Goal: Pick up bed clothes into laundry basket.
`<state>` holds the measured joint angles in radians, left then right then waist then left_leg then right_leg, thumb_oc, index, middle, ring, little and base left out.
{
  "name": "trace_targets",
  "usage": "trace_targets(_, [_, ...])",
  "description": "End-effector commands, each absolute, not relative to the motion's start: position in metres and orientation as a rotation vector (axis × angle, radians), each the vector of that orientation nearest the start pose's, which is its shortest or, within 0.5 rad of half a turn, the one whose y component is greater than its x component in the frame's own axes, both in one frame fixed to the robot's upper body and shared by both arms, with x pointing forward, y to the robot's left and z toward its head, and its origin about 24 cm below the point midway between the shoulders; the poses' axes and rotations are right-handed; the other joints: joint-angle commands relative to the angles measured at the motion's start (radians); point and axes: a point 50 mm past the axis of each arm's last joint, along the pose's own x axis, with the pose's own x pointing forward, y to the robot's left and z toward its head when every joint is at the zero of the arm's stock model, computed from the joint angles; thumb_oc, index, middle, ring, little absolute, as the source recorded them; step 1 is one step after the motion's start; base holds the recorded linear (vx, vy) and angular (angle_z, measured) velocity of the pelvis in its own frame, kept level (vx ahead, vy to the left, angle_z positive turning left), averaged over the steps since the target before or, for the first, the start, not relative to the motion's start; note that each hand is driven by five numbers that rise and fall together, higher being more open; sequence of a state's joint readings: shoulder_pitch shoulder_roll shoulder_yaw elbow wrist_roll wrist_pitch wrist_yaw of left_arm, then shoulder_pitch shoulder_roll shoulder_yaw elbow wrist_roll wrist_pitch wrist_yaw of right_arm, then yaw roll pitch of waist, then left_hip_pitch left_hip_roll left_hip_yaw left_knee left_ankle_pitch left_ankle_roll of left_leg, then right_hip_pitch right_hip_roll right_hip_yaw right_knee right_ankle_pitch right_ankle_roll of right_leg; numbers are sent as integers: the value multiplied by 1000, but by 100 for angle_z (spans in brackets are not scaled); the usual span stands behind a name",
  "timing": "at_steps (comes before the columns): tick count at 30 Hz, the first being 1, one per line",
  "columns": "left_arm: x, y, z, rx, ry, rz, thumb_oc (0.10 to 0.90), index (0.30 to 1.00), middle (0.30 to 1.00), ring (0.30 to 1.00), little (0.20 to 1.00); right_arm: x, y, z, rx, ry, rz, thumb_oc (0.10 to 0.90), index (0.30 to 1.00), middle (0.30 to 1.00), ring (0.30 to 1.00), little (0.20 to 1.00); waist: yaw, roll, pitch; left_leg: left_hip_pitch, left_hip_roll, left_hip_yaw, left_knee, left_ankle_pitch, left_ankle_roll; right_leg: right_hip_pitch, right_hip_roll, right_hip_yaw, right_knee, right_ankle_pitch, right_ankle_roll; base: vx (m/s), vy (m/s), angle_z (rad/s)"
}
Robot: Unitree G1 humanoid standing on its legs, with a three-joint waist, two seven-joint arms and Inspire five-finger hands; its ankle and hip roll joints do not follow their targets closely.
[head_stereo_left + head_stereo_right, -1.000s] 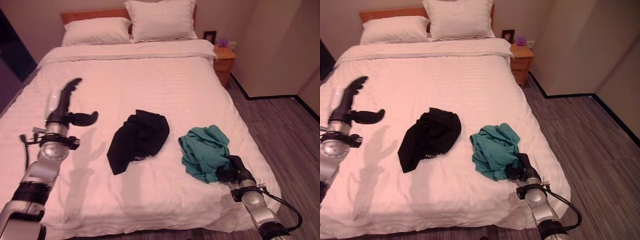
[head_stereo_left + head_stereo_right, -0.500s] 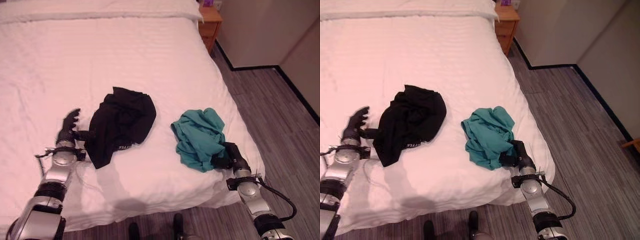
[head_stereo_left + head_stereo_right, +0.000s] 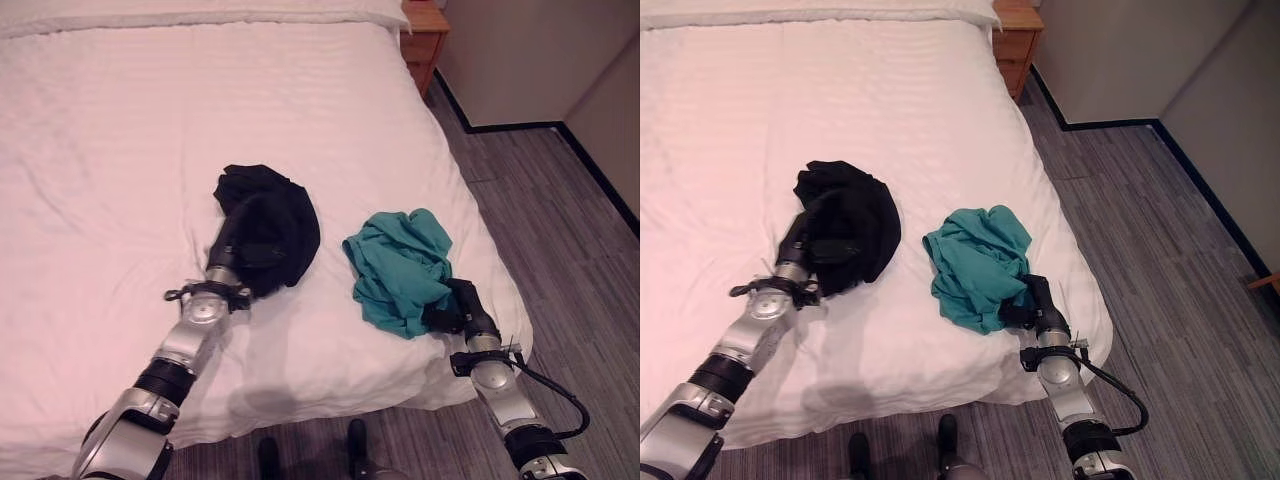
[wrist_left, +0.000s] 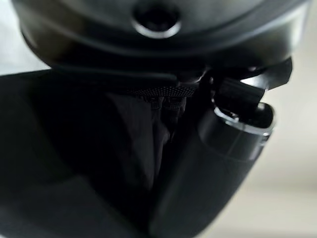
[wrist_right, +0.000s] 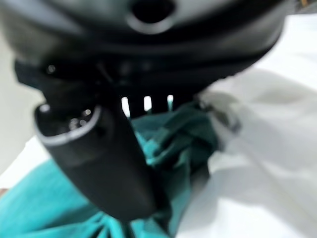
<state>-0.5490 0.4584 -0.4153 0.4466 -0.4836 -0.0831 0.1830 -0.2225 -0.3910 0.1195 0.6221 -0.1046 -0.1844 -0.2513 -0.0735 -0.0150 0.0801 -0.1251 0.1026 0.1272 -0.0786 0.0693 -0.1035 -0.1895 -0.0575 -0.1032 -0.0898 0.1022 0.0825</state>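
The fingers of the left hand (image 3: 232,245) are buried in the black garment (image 3: 270,225), so it cannot be told whether they are closed on the cloth; dark fabric is seen pressed against the hand in its wrist view. The right hand (image 3: 458,305) is seen clenched on the near edge of the teal garment (image 3: 400,268), with cloth bunched between thumb and fingers. Both garments lie crumpled on the white bed (image 3: 120,150), the black one near the middle, the teal one near the right edge. Half a second earlier the left hand was beside the black garment; it is now pushed into it, and the garment is bunched tighter.
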Motion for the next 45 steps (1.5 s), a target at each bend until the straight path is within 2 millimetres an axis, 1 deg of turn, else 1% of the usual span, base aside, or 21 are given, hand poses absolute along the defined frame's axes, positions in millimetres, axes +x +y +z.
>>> trace_targets(1, [365, 141, 162, 194, -329, -166, 800, 900, 900, 900, 900, 145, -267, -121, -663, 911, -90, 400, 300, 300, 300, 300, 9, 21, -34, -105, 48, -59, -9, 37, -64, -38, -77, -16, 3, 0, 147, 0, 0, 0])
trace_targets(3, [367, 143, 155, 232, -299, -166, 800, 900, 900, 900, 900, 146, -266, -120, -657, 907, -92, 400, 300, 300, 300, 300, 9, 21, -33, -102, 47, -59, -9, 36, -63, -36, -78, -14, 3, 1, 148, 0, 0, 0])
trace_targets(4, [370, 152, 143, 283, -239, -149, 598, 596, 596, 596, 596, 148, -265, -120, -649, 899, -90, 400, 300, 300, 300, 300, 10, 22, -31, -98, 48, -57, -9, 36, -63, -35, -79, -14, 3, 3, 148, 0, 0, 0])
trace_targets(5, [371, 158, 135, 312, -197, -129, 519, 479, 479, 479, 479, 149, -265, -119, -649, 893, -92, 400, 300, 300, 300, 300, 9, 23, -30, -98, 48, -56, -9, 36, -64, -35, -79, -14, 3, 4, 148, 0, 0, 0])
trace_targets(6, [374, 166, 126, 339, -147, -105, 400, 300, 300, 300, 300, 150, -265, -119, -646, 889, -92, 400, 300, 300, 300, 300, 8, 24, -28, -98, 47, -56, -9, 36, -63, -37, -79, -13, 3, 6, 147, 0, 0, 0])
trace_targets(10, [376, 189, 99, 414, -6, -35, 400, 300, 300, 300, 300, 155, -264, -117, -634, 878, -103, 400, 300, 300, 300, 300, -1, 25, -23, -107, 48, -53, -9, 41, -64, -50, -80, -13, 3, 12, 146, 0, 0, 0])
trace_targets(12, [377, 194, 92, 420, 34, -2, 400, 300, 300, 300, 300, 155, -264, -118, -627, 881, -109, 400, 300, 300, 300, 300, -5, 24, -22, -113, 49, -53, -9, 43, -65, -58, -79, -12, 3, 15, 146, 0, 0, 0])
trace_targets(16, [379, 197, 92, 458, 46, 17, 400, 300, 300, 300, 300, 155, -263, -118, -611, 880, -116, 400, 300, 300, 300, 300, -9, 24, -26, -124, 51, -54, -9, 49, -67, -68, -77, -12, 3, 15, 146, 0, 0, 0])
trace_targets(18, [382, 199, 100, 498, 25, 26, 400, 300, 300, 300, 300, 153, -261, -119, -601, 881, -114, 400, 300, 300, 300, 300, -9, 25, -28, -123, 52, -55, -9, 50, -69, -66, -76, -14, 3, 13, 146, -1, -17, 0])
trace_targets(23, [394, 212, 150, 857, -133, 126, 400, 300, 300, 300, 300, 164, -254, -113, -586, 813, -97, 400, 300, 300, 300, 300, 2, 30, -34, -107, 55, -55, -9, 50, -72, -39, -73, -20, 3, -2, 143, 13, -37, 0])
trace_targets(26, [392, 210, 182, 921, -272, 152, 400, 300, 300, 300, 300, 167, -249, -112, -579, 792, -82, 400, 300, 300, 300, 300, 16, 33, -33, -97, 55, -57, -9, 51, -75, -24, -74, -30, 3, -7, 143, 4, -22, -1])
trace_targets(27, [392, 211, 182, 922, -272, 153, 400, 300, 300, 300, 300, 167, -248, -112, -579, 792, -81, 400, 300, 300, 300, 300, 15, 33, -32, -96, 55, -57, -9, 51, -75, -22, -74, -30, 3, -8, 143, 5, -44, -1])
trace_targets(30, [385, 212, 233, 938, -467, 220, 400, 300, 300, 300, 300, 165, -245, -115, -577, 813, -59, 400, 300, 300, 300, 300, 31, 41, -40, -83, 55, -58, -9, 53, -79, 2, -73, -39, 3, -18, 140, 25, -63, 4])
trace_targets(33, [372, 214, 296, 964, -670, 297, 400, 300, 300, 300, 300, 170, -245, -114, -584, 812, -45, 400, 300, 300, 300, 300, 47, 56, -49, -61, 56, -59, -9, 47, -86, 34, -72, -46, 3, -36, 139, 15, -62, 2])
trace_targets(35, [364, 215, 323, 970, -760, 338, 400, 300, 300, 300, 300, 179, -243, -111, -592, 792, -31, 400, 300, 300, 300, 300, 56, 65, -59, -61, 57, -61, -9, 57, -90, 41, -73, -51, 3, -35, 137, 0, -43, 4])
trace_targets(36, [364, 215, 325, 971, -762, 339, 400, 300, 300, 300, 300, 180, -242, -111, -590, 789, -30, 400, 300, 300, 300, 300, 55, 64, -55, -60, 57, -62, -9, 57, -90, 43, -72, -52, 3, -36, 137, 12, -44, 1])
trace_targets(37, [351, 216, 354, 967, -871, 388, 400, 300, 300, 300, 300, 200, -241, -99, -599, 719, -22, 400, 300, 300, 300, 300, 75, 76, -69, -51, 58, -63, -9, 61, -94, 59, -70, -58, 3, -43, 136, 27, -32, 7])
trace_targets(38, [344, 209, 372, 972, -940, 399, 400, 300, 300, 300, 300, 210, -237, -97, -607, 706, -16, 400, 300, 300, 300, 300, 85, 87, -78, -45, 57, -65, -9, 64, -97, 73, -71, -65, 3, -49, 133, 27, -32, 10])
trace_targets(41, [339, 205, 383, 985, -985, 400, 400, 300, 300, 300, 300, 213, -239, -94, -607, 696, -23, 400, 300, 300, 300, 300, 90, 92, -78, -39, 57, -68, -9, 66, -99, 83, -71, -74, 3, -52, 132, 4, -17, 12])
trace_targets(43, [329, 201, 398, 1003, -1049, 416, 400, 300, 300, 300, 300, 224, -239, -87, -612, 660, -27, 400, 300, 300, 300, 300, 103, 102, -90, -30, 57, -76, -9, 71, -104, 105, -70, -87, 3, -60, 128, 7, -24, 8])
trace_targets(45, [328, 200, 400, 1022, -1061, 421, 400, 300, 300, 300, 300, 226, -239, -85, -615, 651, -26, 400, 300, 300, 300, 300, 108, 104, -92, -28, 56, -81, -9, 73, -104, 114, -69, -92, 3, -63, 126, 4, -16, 12])
